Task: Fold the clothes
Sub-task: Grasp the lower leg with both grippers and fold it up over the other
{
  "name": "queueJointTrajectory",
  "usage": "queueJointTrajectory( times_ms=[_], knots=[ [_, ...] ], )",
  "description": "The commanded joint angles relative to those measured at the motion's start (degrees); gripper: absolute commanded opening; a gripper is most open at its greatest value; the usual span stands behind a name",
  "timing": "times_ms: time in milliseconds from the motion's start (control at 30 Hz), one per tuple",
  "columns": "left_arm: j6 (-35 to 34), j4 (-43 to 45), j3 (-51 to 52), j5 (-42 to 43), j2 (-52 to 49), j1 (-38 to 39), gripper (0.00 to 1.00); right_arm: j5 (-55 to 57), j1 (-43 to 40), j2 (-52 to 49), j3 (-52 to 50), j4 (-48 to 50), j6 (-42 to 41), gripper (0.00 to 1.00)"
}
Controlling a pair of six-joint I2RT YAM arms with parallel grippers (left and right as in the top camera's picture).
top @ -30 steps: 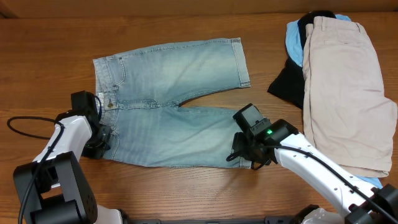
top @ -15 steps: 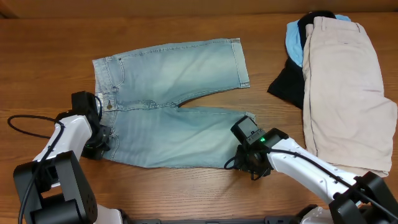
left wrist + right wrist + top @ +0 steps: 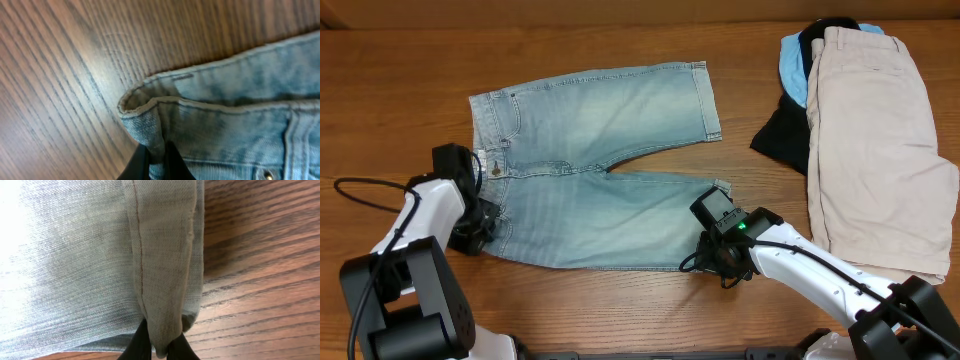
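While both arms worked along the near edge of the denim shorts (image 3: 590, 160), the garment lay spread flat on the bench (image 3: 620, 30), waistband to the left and legs running right. The left jaws were closed tight on the lower waistband corner (image 3: 145, 107). The right jaws were pinched on the hem (image 3: 160, 255) of the nearer leg.

Both grips sat at the very edge of the cloth, so in my judgement the stiff denim could slide out once lifted. The left pinch might also catch only one layer of the waistband. If one arm rose or travelled faster than the other, the fold would likely land skewed.

Counted: one pair of denim shorts, and well apart at the right a pile of one pair of beige shorts (image 3: 870, 150), one blue garment (image 3: 792, 70) and one black garment (image 3: 780, 135). Two arms.
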State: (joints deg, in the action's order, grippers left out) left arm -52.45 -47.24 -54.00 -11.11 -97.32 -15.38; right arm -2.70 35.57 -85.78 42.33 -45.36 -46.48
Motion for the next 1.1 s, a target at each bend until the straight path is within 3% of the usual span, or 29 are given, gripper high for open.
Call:
queueJointTrajectory(
  times_ms=[0, 400, 733, 900, 1067],
  knots=[
    [7.2, -3.4, -6.3, 3.1, -1.2, -0.1, 0.04, 3.1, -1.9, 1.1, 1.3, -1.9, 0.0, 0.04],
    [13.4, -29.6, -30.3, -1.5, 0.4, -0.1, 0.04, 3.7, -12.7, 14.4, 20.7, -22.0, 9.1, 0.04],
    [14.1, -40.6, -34.2, -3.6, 8.7, -0.1, 0.04, 3.1, -12.8, 23.6, 24.9, -33.6, 9.0, 0.04],
    [13.9, -41.3, -34.2, -5.6, 12.0, -0.1, 0.04, 4.9, -12.8, 25.7, 24.9, -31.4, 9.9, 0.04],
    [13.0, -38.3, -32.5, -6.7, 11.7, -0.1, 0.04, 5.9, -12.8, 21.0, 24.9, -18.8, 14.0, 0.04]
  ],
)
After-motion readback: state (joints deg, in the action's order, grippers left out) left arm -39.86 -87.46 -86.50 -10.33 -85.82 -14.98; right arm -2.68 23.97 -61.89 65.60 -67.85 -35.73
